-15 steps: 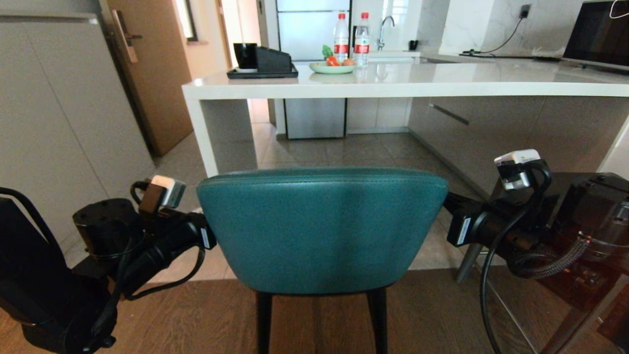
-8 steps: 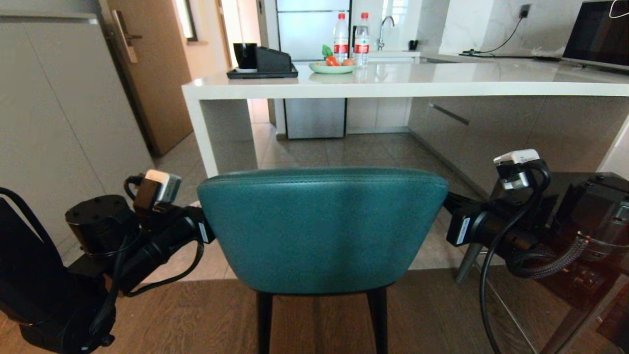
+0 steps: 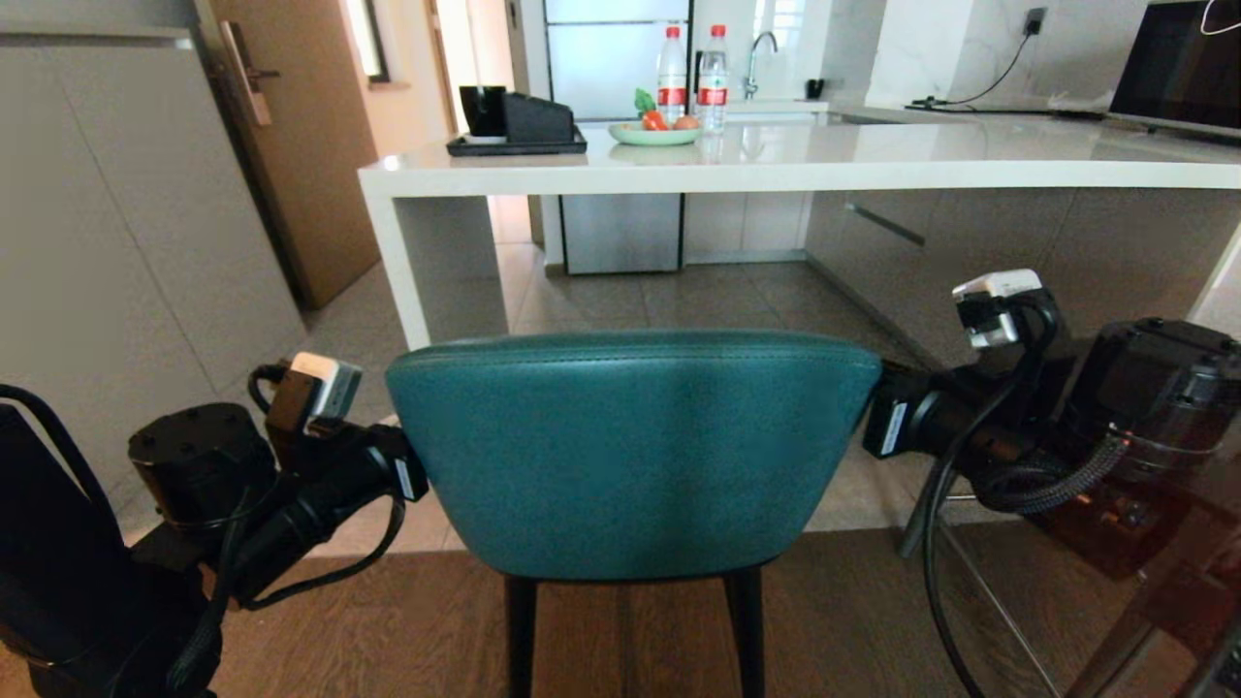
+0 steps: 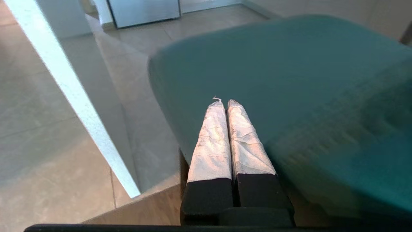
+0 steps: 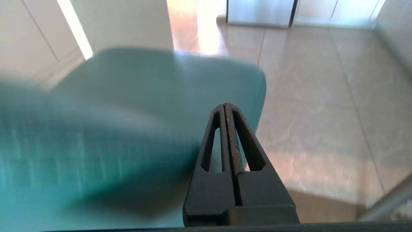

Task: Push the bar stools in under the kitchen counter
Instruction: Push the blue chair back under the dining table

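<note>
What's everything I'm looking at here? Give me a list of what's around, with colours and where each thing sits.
teal stool: one, teal back with black legs, directly in front, short of the counter
kitchen counter: one, white, across the far side
black tray: one, on the counter's left end, holding dark containers
plate: one, pale green, with red and green produce, mid counter
water bottles: two, clear with red labels, behind the plate
door: one, brown, far left
left gripper: fingers shut, at the stool back's left edge
right gripper: fingers shut, at the stool back's right edge
</note>
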`<state>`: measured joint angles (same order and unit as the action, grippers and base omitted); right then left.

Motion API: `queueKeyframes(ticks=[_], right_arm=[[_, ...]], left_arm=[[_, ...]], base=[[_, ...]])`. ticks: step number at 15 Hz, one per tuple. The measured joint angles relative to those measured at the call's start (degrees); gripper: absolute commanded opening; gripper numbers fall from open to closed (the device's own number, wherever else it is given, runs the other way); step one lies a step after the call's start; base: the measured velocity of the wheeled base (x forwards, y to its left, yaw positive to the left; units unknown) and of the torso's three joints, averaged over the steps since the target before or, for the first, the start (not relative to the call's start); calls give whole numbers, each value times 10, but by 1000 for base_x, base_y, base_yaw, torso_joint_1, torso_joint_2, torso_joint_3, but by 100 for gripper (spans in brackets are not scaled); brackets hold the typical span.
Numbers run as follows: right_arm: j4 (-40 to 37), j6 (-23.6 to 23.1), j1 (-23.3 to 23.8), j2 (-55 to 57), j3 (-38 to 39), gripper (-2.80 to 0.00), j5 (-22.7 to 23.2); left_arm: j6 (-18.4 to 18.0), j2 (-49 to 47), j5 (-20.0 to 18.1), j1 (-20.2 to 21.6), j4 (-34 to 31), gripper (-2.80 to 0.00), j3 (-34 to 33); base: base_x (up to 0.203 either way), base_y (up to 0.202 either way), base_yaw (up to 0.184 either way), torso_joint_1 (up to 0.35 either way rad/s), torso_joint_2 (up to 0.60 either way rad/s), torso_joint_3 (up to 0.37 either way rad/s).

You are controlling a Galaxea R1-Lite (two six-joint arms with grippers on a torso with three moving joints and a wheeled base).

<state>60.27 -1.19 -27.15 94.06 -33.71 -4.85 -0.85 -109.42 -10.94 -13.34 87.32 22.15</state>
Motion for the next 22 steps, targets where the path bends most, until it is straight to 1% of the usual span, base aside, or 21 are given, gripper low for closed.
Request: queueKeyframes(ticks=[3,5,8,11,16,22], right_arm=[[4,-5,0,15,-11,-280,-4],[7,-4,0,16,-1,-280,-9],[31,-3,0,9,58,-280,-12],[86,-3,0,21,96,-280,-13],[97,-4,-9,60,75,-280,-16],[98,-3,-4,101,44,-280,-15]], left_arm=[[-9,-9,2,-1,1,-280,-6],[-10,-11,2,0,0,-280,-5],[-10,-13,1,3,-3,-280,1],[-10,-21,2,1,-1,-280,8],[-10,-41,3,4,-1,-280,30],[-10,-67,11,4,0,-280,61]], base=[[0,0,0,0,0,0],[0,0,0,0,0,0],[0,0,0,0,0,0],[0,0,0,0,0,0],[0,0,0,0,0,0],[0,0,0,0,0,0]])
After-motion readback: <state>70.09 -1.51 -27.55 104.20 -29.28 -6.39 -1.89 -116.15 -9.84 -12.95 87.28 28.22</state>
